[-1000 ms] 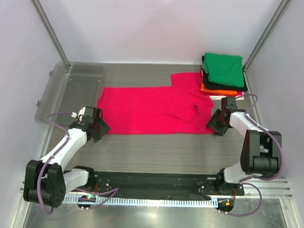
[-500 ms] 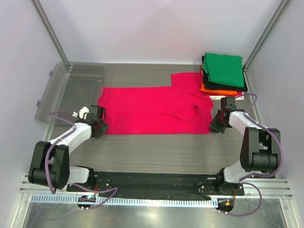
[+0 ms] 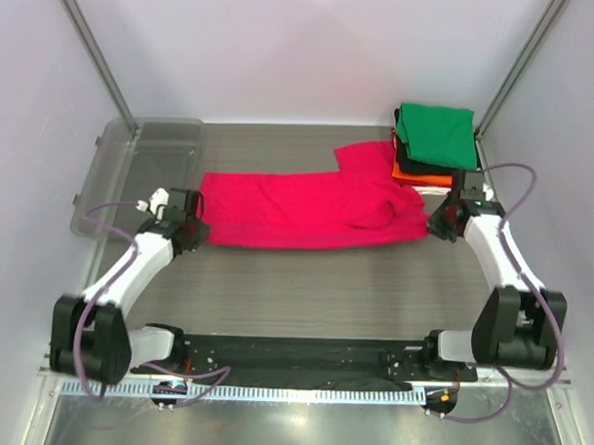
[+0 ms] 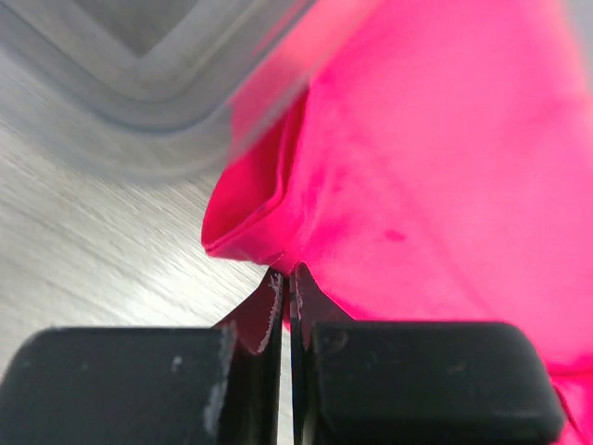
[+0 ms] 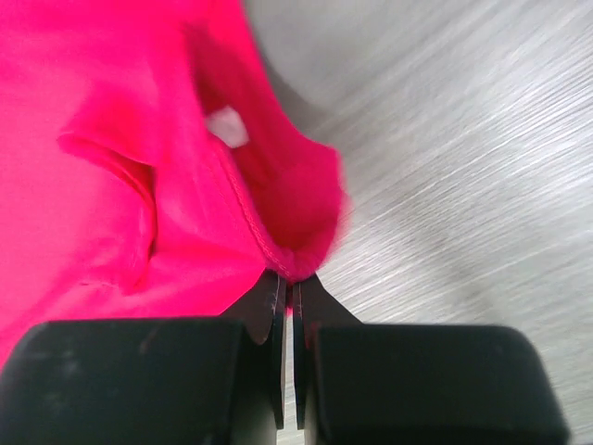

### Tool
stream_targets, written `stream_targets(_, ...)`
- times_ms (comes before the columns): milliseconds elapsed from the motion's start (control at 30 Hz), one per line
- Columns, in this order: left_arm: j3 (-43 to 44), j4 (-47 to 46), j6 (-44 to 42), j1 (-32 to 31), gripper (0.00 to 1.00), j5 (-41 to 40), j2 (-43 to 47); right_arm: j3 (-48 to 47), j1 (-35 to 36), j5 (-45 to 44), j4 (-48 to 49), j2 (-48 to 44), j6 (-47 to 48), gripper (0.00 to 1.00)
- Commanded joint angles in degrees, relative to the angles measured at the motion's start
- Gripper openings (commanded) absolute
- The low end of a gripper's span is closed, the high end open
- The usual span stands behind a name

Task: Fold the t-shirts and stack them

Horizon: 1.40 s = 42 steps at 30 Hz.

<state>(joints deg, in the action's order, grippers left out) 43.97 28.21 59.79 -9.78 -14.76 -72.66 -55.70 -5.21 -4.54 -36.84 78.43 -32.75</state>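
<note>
A crimson-pink t-shirt (image 3: 307, 208) lies stretched across the middle of the table, with one sleeve reaching back toward the stack. My left gripper (image 3: 192, 229) is shut on its near left corner, and that hem (image 4: 250, 243) curls up from the closed jaws. At the shirt's right end my right gripper (image 3: 437, 227) is shut on the hem (image 5: 296, 264), which is lifted and bunched. A stack of folded t-shirts (image 3: 435, 139), green on top over black and orange, sits at the back right.
A clear plastic tub (image 3: 133, 173) stands at the back left, close to the shirt's left edge, and its rim (image 4: 139, 102) fills the upper left of the left wrist view. White walls close in the table on three sides.
Both grippers closed on the pink shirt's near corners. They have drawn the near edge back and up, so the shirt looks narrower and its right end bunches.
</note>
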Motion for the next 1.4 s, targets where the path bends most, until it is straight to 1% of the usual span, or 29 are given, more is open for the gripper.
stream_targets(0, 0.78, 7.81, 1.38, 0.03, 0.0, -3.6, 12.61, -1.88, -0.59, -4.26, -6.22, -8.99, -2.13, 0.01)
stream_targets(33, -0.1, 11.31, 2.17, 0.11, 0.0, -4.04, 16.9, -0.56, -0.76, -3.91, -7.88, -10.22, -2.92, 0.01)
stream_targets(100, -4.4, 15.01, 3.57, 0.03, 0.0, -3.96, 20.79, 5.93, -0.76, -0.31, -8.6, -11.72, -6.87, 0.01)
stream_targets(200, -11.78, 17.66, 6.47, 0.03, 0.0, -1.06, 28.17, 14.82, -0.76, 2.86, -7.63, -16.46, -11.71, 0.01)
stream_targets(267, -15.12, 19.68, 8.31, -0.06, 0.0, 0.78, 32.82, 18.24, -0.85, 2.26, -8.24, -20.66, -13.12, 0.01)
stream_targets(300, -15.92, 20.56, 9.63, -1.54, 0.0, 0.01, 34.24, 18.96, -0.85, 0.42, -8.6, -22.08, -14.26, 0.02)
stream_targets(367, -15.5, 23.63, 14.01, -5.49, 0.0, -0.88, 36.96, 20.28, -0.85, -0.38, -10.61, -26.03, -14.97, 0.07)
stream_targets(500, -15.58, 25.75, 15.62, -5.69, 0.02, 0.78, 38.47, 21.16, -0.85, -0.39, -13.17, -30.35, -18.74, 0.19)
stream_targets(567, -15.58, 26.02, 15.88, -5.78, 0.06, 1.75, 38.56, 21.25, -0.85, 0.67, -13.87, -31.49, -19.28, 0.38)
stream_targets(600, -15.58, 26.37, 16.15, -5.78, 0.07, 2.02, 39.08, 21.16, -0.85, 0.84, -14.13, -32.63, -19.37, 0.5)
stream_targets(633, -15.58, 26.55, 16.23, -5.69, 0.08, 3.15, 39.44, 20.99, -0.85, 0.76, -14.83, -32.99, -19.11, 0.75)
stream_targets(700, -15.75, 28.03, 17.11, -5.78, 0.16, 4.39, 41.54, 20.46, -0.85, -0.56, -16.41, -34.13, -18.67, 0.94)
stream_targets(733, -15.75, 28.91, 17.55, -5.86, 0.21, 5.18, 42.68, 19.85, -0.85, -1.0, -17.73, -34.83, -18.58, 0.97)
stream_targets(767, -15.49, 29.79, 17.73, -5.86, 0.32, 5.97, 43.65, 19.58, -0.85, -1.7, -18.26, -35.45, -18.4, 0.98)
stream_targets(833, -13.48, 32.43, 17.99, -5.95, 0.44, 6.24, 47.15, 18.1, -0.85, -1.88, -18.36, -37.9, -17.96, 0.99)
stream_targets(867, -12.51, 32.96, 17.65, -5.86, 0.58, 5.72, 48.13, 17.65, -0.85, -1.18, -17.14, -38.61, -16.48, 0.98)
stream_targets(933, -8.31, 33.76, 14.85, -5.95, 0.73, 4.49, 49.89, 15.46, -0.76, 2.5, -12.67, -38.62, -14.72, 0.94)
stream_targets(967, -6.72, 33.58, 13.44, -5.86, 0.85, 3.0, 49.73, 14.4, -0.85, 3.82, -10.99, -37.49, -12.45, 0.93)
stream_targets(1000, -5.05, 33.32, 11.86, -5.95, 0.86, 2.12, 49.29, 13.09, -0.76, 7.75, -9.49, -36.0, -10.86, 0.9)
stream_targets(1033, -1.72, 32.8, 9.49, -5.95, 0.87, 1.59, 48.5, 9.6, -0.76, 8.83, -7.3, -34.07, -9.54, 0.9)
stream_targets(1067, -0.12, 32.01, 4.51, -5.86, 0.88, 1.23, 46.23, 7.73, -0.15, 10.93, -5.72, -28.92, -8.04, 0.89)
stream_targets(1133, 4.61, 31.12, -0.53, -5.95, 0.88, -0.7, 43.32, 0.91, 1.6, 12.8, -2.38, -23.01, -3.21, 0.89)
stream_targets(1167, 5.94, 30.95, -5.25, -5.86, 0.88, -1.84, 40.87, -1.84, 5.18, 12.1, -1.58, -17.06, -1.11, 0.89)
stream_targets(1200, 7.35, 31.12, -7.3, -5.95, 0.88, -4.46, 39.54, -5.0, 8.0, 10.7, -1.48, -12.82, 2.31, 0.89)
stream_targets(1233, 9.28, 31.12, -8.97, -5.86, 0.88, -6.31, 38.57, -12.34, 10.2, 5.64, -2.87, -8.78, 4.17, 0.89)
stream_targets(1267, 9.82, 30.25, -11.08, -5.86, 0.88, -7.63, 37.87, -16.07, 12.48, 4.81, -3.58, -4.91, 5.67, 0.89)
stream_targets(1300, 10.17, 29.54, -14.49, -5.95, 0.88, -9.56, 36.9, -19.67, 15.03, 4.8, -3.94, 3.31, 7.42, 0.89)
stream_targets(1333, 10.09, 28.75, -16.09, -5.86, 0.88, -10.1, 36.72, -26.06, 15.93, 2.1, -4.12, 6.87, 9.27, 0.89)
stream_targets(1367, 9.91, 27.09, -17.24, -5.86, 0.89, -10.37, 36.54, -29.43, 16.37, 1.81, -4.38, 11.08, 9.89, 0.89)
